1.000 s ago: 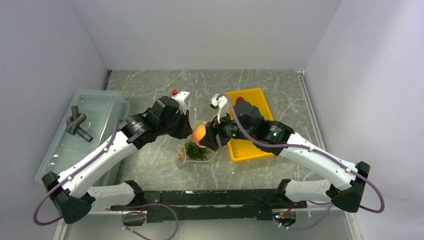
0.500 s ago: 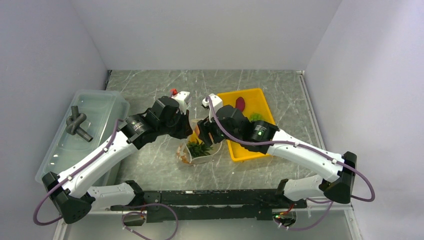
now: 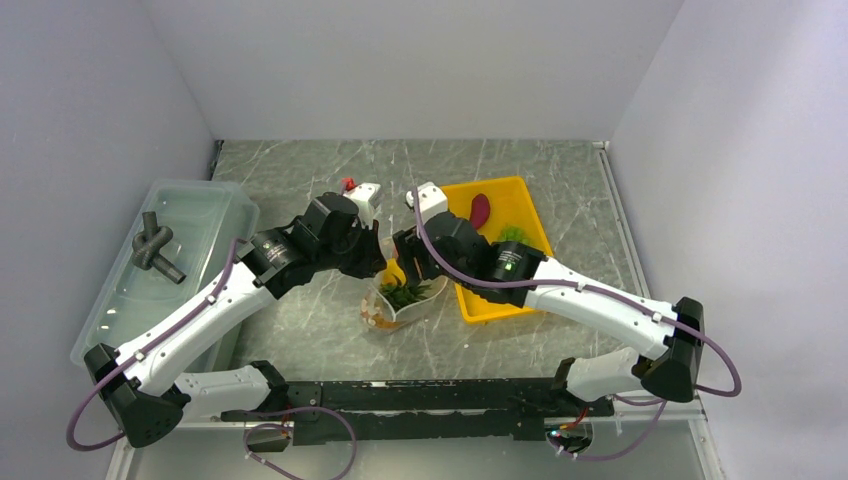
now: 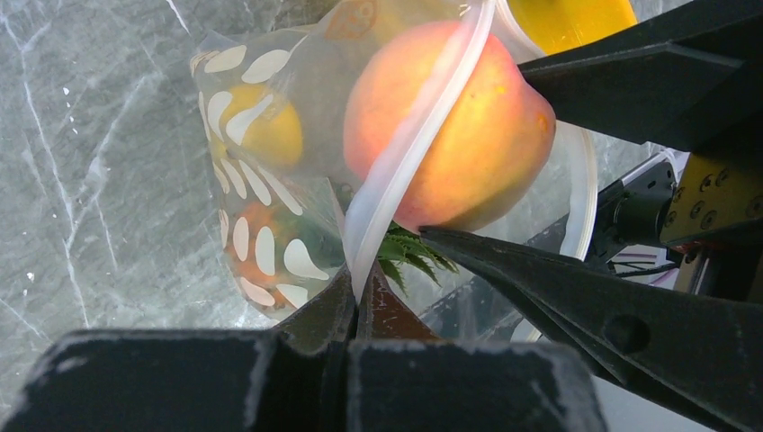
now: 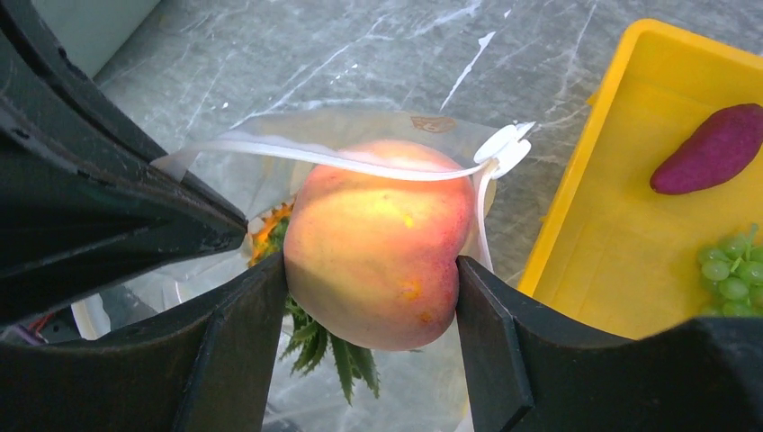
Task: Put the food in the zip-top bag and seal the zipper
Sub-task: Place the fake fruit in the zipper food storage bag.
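Observation:
The zip-top bag (image 3: 405, 298) lies mid-table with its mouth held open. My left gripper (image 4: 357, 292) is shut on the zipper (image 4: 405, 153), pinching the whitish strip at the mouth edge. My right gripper (image 5: 371, 265) is shut on the peach-coloured fruit (image 5: 378, 252) and holds it in the bag's mouth, just above the pineapple's green crown (image 5: 333, 346). The pineapple (image 4: 256, 247) lies inside the bag. The dark red-purple piece (image 5: 711, 148) and the green grapes (image 5: 733, 270) lie in the yellow tray (image 5: 621, 234).
The yellow tray (image 3: 520, 200) stands right of the bag, partly under my right arm. A translucent lidded bin (image 3: 200, 215) with a dark cross-shaped part (image 3: 155, 250) on its lid stands at the left. Grey walls close in the back and sides.
My right gripper has moved down and slightly toward the back with the peach, at the bag's mouth. The left gripper has kept its hold on the zipper.

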